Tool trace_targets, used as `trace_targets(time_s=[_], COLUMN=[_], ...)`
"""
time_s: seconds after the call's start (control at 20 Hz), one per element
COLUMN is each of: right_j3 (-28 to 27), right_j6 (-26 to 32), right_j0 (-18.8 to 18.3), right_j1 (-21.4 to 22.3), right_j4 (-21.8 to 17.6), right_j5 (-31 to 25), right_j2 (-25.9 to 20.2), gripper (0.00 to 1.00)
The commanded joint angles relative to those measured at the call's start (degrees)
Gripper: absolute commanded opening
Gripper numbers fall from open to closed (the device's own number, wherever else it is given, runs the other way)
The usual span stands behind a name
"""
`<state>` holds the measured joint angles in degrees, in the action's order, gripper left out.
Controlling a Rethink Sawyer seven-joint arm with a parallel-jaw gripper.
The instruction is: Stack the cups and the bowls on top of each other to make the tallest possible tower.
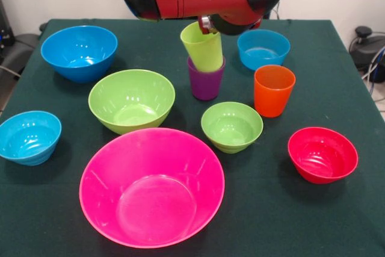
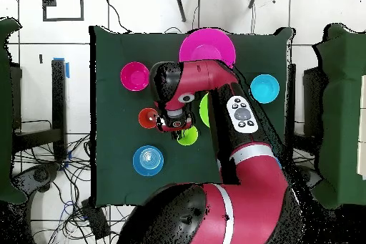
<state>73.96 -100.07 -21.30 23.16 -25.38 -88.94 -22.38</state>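
My gripper (image 1: 207,26) is under the red arm, at the rim of the lime green cup (image 1: 203,47). It holds the cup tilted, with its base inside the purple cup (image 1: 206,81). The orange cup (image 1: 274,90) stands to the right. The huge pink bowl (image 1: 151,188) is at the front, empty. Around it stand the large green bowl (image 1: 132,99), large blue bowl (image 1: 79,52), small green bowl (image 1: 231,126), red bowl (image 1: 322,154) and two light-blue bowls (image 1: 29,137) (image 1: 263,49). No bowls are nested. In the overhead view the lime green cup shows beside the gripper (image 2: 175,122).
The dark green table (image 1: 337,209) ends close behind the far bowls. In the overhead view the pink bowl (image 2: 207,46), red bowl (image 2: 134,76), orange cup (image 2: 148,118) and light-blue bowls (image 2: 147,159) (image 2: 264,88) show around the arm. Cables lie on the floor beside the table.
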Motion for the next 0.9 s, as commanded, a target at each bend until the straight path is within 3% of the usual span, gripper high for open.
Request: trace_targets(time_s=[0.05, 0.9], right_j3=[-0.71, 2.73], right_j6=[14.14, 11.21], right_j0=[-0.20, 0.53], right_j1=[0.24, 2.90], right_j4=[-6.03, -5.92], right_j5=[5.60, 7.27], right_j2=[-3.62, -2.78], gripper=[0.00, 0.00])
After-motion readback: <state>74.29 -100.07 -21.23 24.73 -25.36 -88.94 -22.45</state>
